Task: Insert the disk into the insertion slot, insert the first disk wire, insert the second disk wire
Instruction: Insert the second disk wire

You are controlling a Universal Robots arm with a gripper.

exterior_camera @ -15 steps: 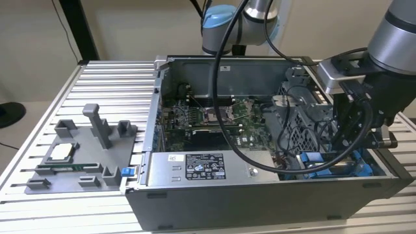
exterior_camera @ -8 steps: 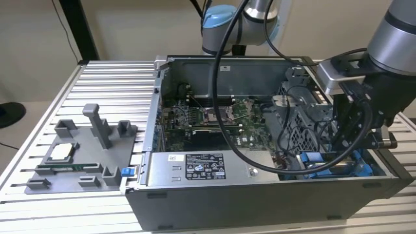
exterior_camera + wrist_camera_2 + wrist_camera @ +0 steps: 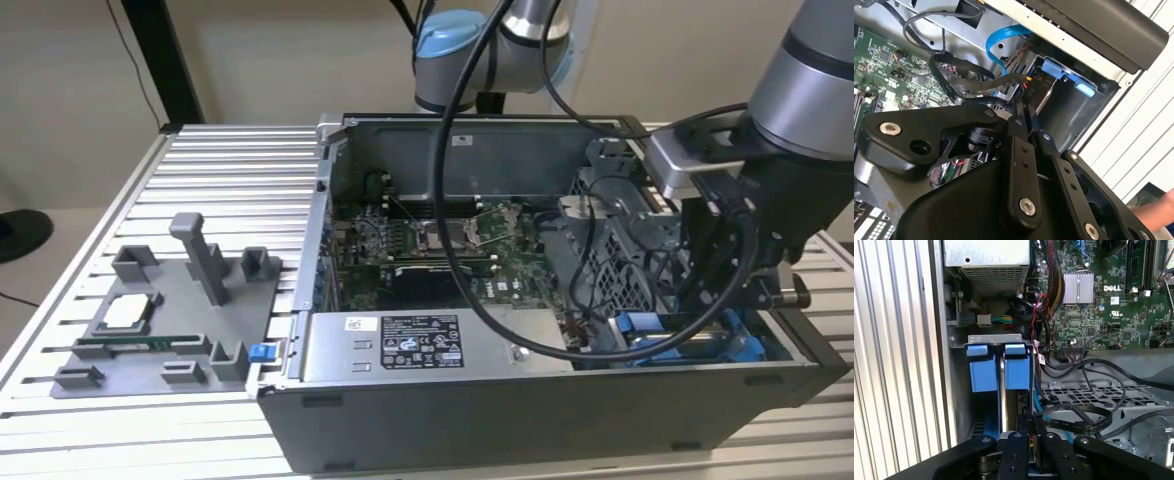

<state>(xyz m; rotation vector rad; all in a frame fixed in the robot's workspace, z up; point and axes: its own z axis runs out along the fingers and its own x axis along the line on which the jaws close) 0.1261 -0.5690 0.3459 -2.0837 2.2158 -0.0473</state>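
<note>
Hand: hand [image 3: 727,300] of the arm is down inside the grey computer case [image 3: 534,410], at the corner on the exterior view's right, above the blue parts of the drive bay.
Exterior view: insertion slot [image 3: 694,335] shows as blue plastic under the hand. A grey fixture tray [image 3: 160,330] rests on the ribbed bench [image 3: 227,170], right beside the case. Whether the fingers are together is hidden here by the arm's own cables.
Second wrist view: hand [image 3: 1024,112] has its two fingers [image 3: 1018,150] pressed close together, and they seem to pinch something thin and dark at the tips, beside the black flat cable [image 3: 974,82]. I cannot say for sure that it is a wire's plug. A blue data cable [image 3: 996,42] curves above it, near blue tabs [image 3: 1064,75].
First wrist view: disk [image 3: 1001,390] stands on edge in the slot, its thin metal edge between two blue frame blocks [image 3: 983,374], so it looks already seated. The motherboard [image 3: 1114,295] lies beyond.
Step in hand: by my judgement one of the wire insertions, because the disk is in its bay; which of the two wires I cannot tell.
Next move calls for: lining the plug exactly with the connector at the disk's end, then a straight, gentle push, keeping the loose cables out of the way.
</note>
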